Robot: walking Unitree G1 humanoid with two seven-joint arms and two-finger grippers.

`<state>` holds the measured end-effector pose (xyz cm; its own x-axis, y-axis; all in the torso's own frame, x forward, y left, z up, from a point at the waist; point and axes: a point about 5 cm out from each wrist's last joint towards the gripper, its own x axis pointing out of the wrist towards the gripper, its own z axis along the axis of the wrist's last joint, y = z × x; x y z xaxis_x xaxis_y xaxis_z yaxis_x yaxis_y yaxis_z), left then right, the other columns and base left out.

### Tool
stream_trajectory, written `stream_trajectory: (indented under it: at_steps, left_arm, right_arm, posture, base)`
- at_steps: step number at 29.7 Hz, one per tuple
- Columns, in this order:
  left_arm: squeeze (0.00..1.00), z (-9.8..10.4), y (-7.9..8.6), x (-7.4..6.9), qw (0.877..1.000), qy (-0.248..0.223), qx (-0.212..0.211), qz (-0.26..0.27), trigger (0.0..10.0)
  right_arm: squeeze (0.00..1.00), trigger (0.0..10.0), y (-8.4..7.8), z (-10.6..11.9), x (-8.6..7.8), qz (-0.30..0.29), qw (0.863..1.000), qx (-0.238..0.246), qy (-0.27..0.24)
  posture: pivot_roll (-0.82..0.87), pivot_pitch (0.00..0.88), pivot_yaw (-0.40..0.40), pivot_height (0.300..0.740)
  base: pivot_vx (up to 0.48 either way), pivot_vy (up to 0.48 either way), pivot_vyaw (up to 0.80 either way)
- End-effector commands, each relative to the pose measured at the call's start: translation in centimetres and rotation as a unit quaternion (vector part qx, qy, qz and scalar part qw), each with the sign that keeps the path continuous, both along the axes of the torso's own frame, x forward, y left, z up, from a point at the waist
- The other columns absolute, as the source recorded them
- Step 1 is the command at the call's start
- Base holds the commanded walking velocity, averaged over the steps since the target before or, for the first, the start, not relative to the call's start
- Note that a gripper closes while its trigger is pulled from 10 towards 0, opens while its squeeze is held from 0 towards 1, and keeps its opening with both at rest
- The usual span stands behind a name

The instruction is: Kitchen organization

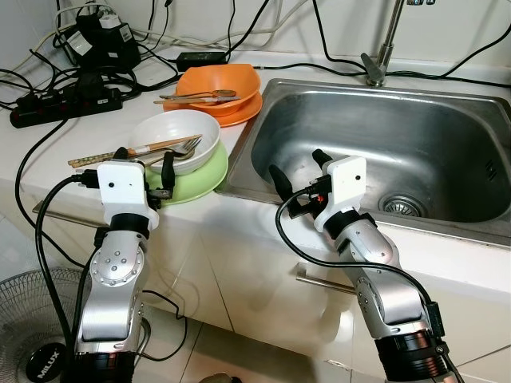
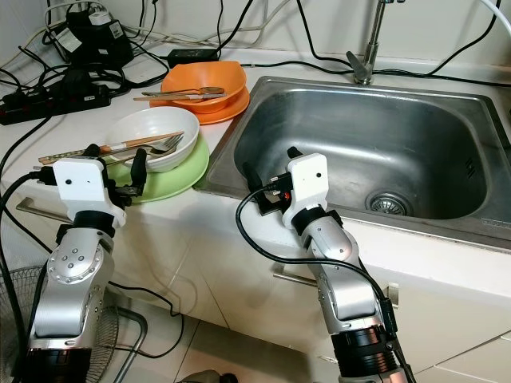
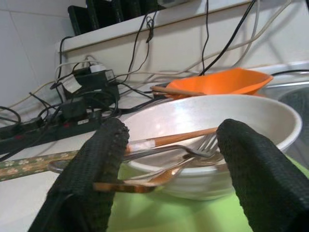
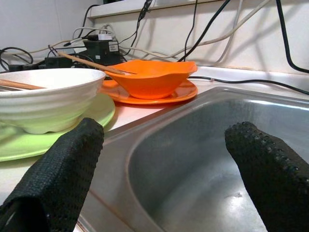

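The left gripper (image 1: 144, 166) stands wide open and empty at the counter's front edge, fingers flanking the cutlery handles that stick out of the white bowl (image 1: 182, 137) that sits on the green plate (image 1: 200, 179). To grip well, it should close on the chopsticks (image 1: 120, 152) and fork (image 1: 185, 147). The right gripper (image 1: 299, 177), also spread and empty, hovers at the sink's (image 1: 447, 128) front-left rim.

Both arms were silver, built of rounded metal segments with small dark screw holes, and ended in black knurled collars at the lower joints. Behind the left gripper (image 1: 144, 171) and the right gripper (image 1: 297, 169) sat a white boxy wrist housing. The fingers (image 3: 99, 169) were black with a dimpled, textured surface. Black cables looped from each housing along the forearm.
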<state>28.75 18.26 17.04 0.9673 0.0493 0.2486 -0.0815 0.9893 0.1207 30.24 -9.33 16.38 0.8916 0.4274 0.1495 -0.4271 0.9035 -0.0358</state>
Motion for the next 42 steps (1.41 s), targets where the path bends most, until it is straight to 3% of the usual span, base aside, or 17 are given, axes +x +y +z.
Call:
stream_trajectory:
  at_steps: [1,42]
  left_arm:
    - [0.0,-0.29,0.12,-0.1,1.0,0.003,0.002,-0.001,0.0]
    - [0.0,0.6,-0.11,0.17,1.0,-0.013,-0.004,-0.012,0.0]
  right_arm:
    - [0.0,10.0,0.09,0.28,-0.22,0.003,1.0,0.003,-0.007]
    - [0.0,10.0,0.17,0.26,-0.1,0.0,1.0,0.003,-0.01]
  posture:
    - [-0.04,0.046,0.105,0.74]
    - [-0.03,0.041,0.111,0.74]
  base:
    - [0.0,0.0,0.0]
    - [0.0,0.0,0.0]
